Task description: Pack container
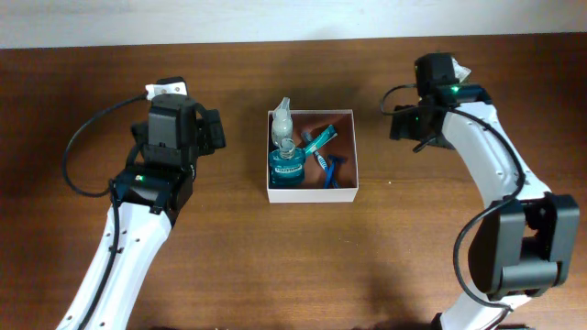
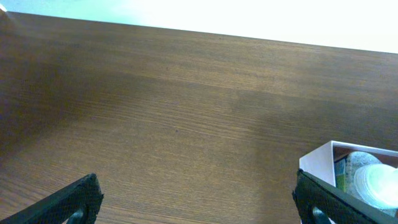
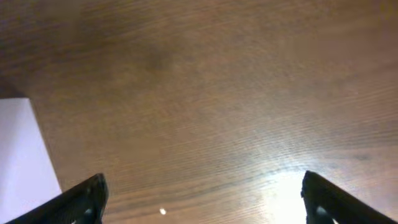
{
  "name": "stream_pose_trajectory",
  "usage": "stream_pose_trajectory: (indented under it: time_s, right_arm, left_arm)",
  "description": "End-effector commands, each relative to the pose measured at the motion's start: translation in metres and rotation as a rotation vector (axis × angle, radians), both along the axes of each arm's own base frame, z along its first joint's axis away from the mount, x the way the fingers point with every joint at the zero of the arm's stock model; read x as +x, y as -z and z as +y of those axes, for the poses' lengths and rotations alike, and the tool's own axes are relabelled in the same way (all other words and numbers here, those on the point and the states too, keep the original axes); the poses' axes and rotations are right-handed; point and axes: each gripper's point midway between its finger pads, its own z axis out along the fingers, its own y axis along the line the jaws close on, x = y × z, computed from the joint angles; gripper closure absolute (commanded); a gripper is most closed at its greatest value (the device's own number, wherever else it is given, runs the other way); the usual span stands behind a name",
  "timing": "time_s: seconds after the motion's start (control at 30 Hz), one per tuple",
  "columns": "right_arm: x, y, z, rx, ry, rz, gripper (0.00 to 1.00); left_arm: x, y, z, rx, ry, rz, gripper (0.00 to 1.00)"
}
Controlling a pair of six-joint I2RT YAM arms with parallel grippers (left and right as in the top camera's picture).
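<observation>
The container [image 1: 312, 194], a shallow square box with white walls and a reddish-brown inside, sits mid-table. In it stand a blue-filled bottle [image 1: 287, 167] and a clear bottle [image 1: 282, 117], with blue razors [image 1: 327, 165] lying beside them. My left gripper [image 1: 211, 130] hovers open to the container's left, nothing between its fingers [image 2: 74, 200]. The left wrist view catches the container's corner [image 2: 318, 163] and a bottle cap [image 2: 375, 183]. To the container's right my right gripper [image 1: 404, 124] is open and empty, above bare wood. The right wrist view shows the container's white wall [image 3: 22, 155] at its left edge.
Brown wooden table [image 1: 229, 257] all around the container. A pale wall edge runs along the table's far side [image 1: 275, 18]. A small white speck [image 3: 163, 211] lies on the wood between the right fingers.
</observation>
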Motion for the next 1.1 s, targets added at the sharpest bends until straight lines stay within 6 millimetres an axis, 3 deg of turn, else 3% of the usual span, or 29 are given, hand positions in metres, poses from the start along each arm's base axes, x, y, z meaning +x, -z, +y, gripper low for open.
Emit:
stream_pose_trajectory:
  time_s: [0.0, 0.23, 0.33, 0.37, 0.4, 0.43, 0.5, 0.6, 0.87, 0.9, 0.93, 0.97, 1.0, 1.03, 1.07]
  right_arm:
    - [-0.002, -0.025, -0.007, 0.024, 0.021, -0.044, 0.07]
    - [-0.016, -0.039, 0.001, 0.076, -0.069, -0.033, 0.03]
    - [-0.022, -0.038, 0.002, 0.07, -0.088, -0.005, 0.07]
    - [-0.024, -0.038, 0.002, 0.071, -0.088, 0.002, 0.28]
    - [-0.024, -0.037, 0.002, 0.071, -0.088, 0.003, 0.4]
    - [-0.025, -0.037, 0.002, 0.075, -0.089, 0.005, 0.58]
    - [-0.025, -0.037, 0.003, 0.078, -0.089, 0.007, 0.79]
    - [-0.026, -0.037, 0.003, 0.079, -0.089, 0.01, 0.96]
    - [-0.026, -0.037, 0.003, 0.078, -0.089, 0.012, 0.96]
    - [-0.026, -0.037, 0.003, 0.077, -0.089, 0.012, 0.94]
    - [-0.026, -0.037, 0.002, 0.077, -0.088, 0.012, 0.77]
    - [-0.026, -0.037, 0.002, 0.077, -0.089, 0.009, 0.41]
    - [-0.025, -0.037, 0.003, 0.078, -0.088, 0.007, 0.12]
    - [-0.024, -0.037, 0.002, 0.077, -0.089, 0.003, 0.01]
    - [-0.023, -0.038, 0.002, 0.077, -0.089, -0.001, 0.01]
  left_arm:
    - [0.001, -0.008, 0.003, 0.006, -0.009, -0.019, 0.01]
    - [0.001, -0.008, 0.003, 0.006, -0.009, -0.019, 0.01]
    - [0.001, -0.008, 0.003, 0.006, -0.009, -0.019, 0.01]
    - [0.001, -0.008, 0.003, 0.006, -0.009, -0.019, 0.01]
    - [0.001, -0.008, 0.003, 0.006, -0.009, -0.019, 0.0]
    - [0.001, -0.008, 0.003, 0.006, -0.009, -0.019, 0.01]
    - [0.001, -0.008, 0.003, 0.006, -0.009, -0.019, 0.01]
    - [0.001, -0.008, 0.003, 0.006, -0.009, -0.019, 0.01]
    - [0.001, -0.008, 0.003, 0.006, -0.009, -0.019, 0.01]
    - [0.001, -0.008, 0.003, 0.006, -0.009, -0.019, 0.01]
    - [0.001, -0.008, 0.003, 0.006, -0.009, -0.019, 0.01]
    - [0.001, -0.008, 0.003, 0.006, -0.009, -0.019, 0.0]
    - [0.001, -0.008, 0.003, 0.006, -0.009, -0.019, 0.01]
    - [0.001, -0.008, 0.003, 0.006, -0.009, -0.019, 0.01]
    - [0.001, -0.008, 0.003, 0.006, -0.009, -0.019, 0.01]
